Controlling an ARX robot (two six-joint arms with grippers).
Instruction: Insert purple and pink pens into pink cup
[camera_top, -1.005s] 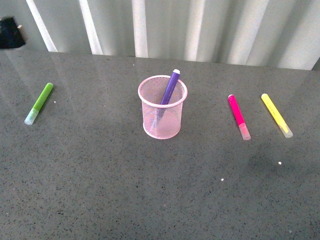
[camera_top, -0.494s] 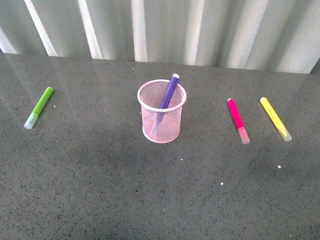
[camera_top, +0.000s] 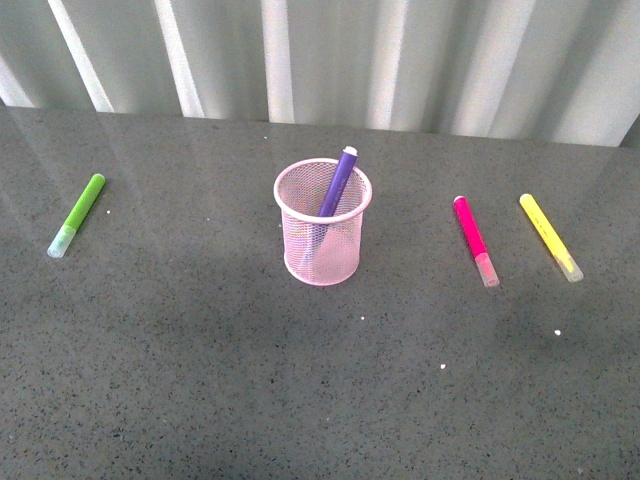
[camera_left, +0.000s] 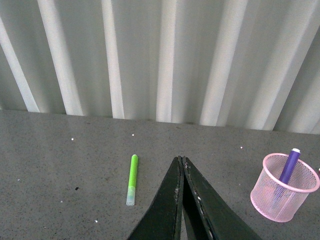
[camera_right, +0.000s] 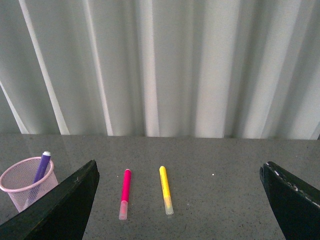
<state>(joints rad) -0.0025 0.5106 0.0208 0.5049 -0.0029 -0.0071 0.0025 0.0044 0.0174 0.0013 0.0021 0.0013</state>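
Fingers of the left gripper (camera_left: 181, 158) meet, holding nothing; the right gripper (camera_right: 179, 165) gapes wide, empty. The purple pen (camera_top: 338, 183) leans inside the pink cup (camera_top: 322, 250); the pink pen (camera_top: 472, 235) lies on the grey table (camera_top: 200, 350) right of it, near a yellow marker (camera_top: 548, 232). A pleated curtain (camera_top: 330, 60) hangs behind.

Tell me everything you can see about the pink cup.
The pink cup is a light-pink wire-mesh cylinder with a rolled rim, see-through and narrowing slightly toward its base. It stands upright near the middle of the grey speckled table. A purple pen leans inside it, its upper end poking above the far rim. Only the table and that pen touch it.
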